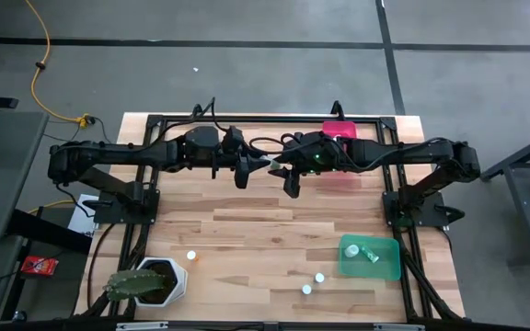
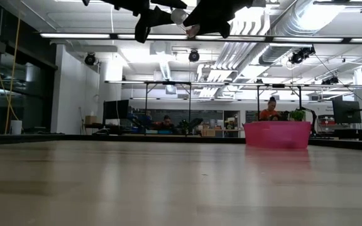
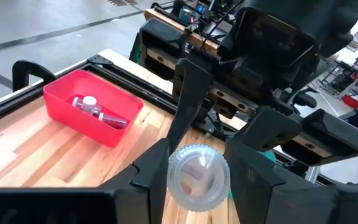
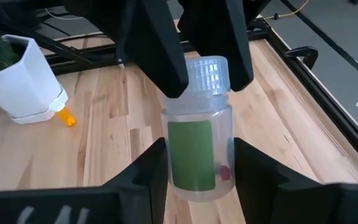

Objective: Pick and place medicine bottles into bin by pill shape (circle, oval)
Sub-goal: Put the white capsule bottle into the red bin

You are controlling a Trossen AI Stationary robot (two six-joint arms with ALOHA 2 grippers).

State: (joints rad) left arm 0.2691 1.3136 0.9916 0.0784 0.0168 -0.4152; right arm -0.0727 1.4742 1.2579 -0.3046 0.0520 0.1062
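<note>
Clear plastic with a green label sits between both my grippers: one medicine bottle, raised in mid-air well above the wooden table, higher than the red bin. My left gripper clamps it, and my right gripper has its fingers on the body, apparently to pass it across. The red bin, just beside my right gripper, holds two bottles; the green bin, far from the red bin, holds another two. Three more bottles stand loose, two near the green bin and one by the potted plant.
</note>
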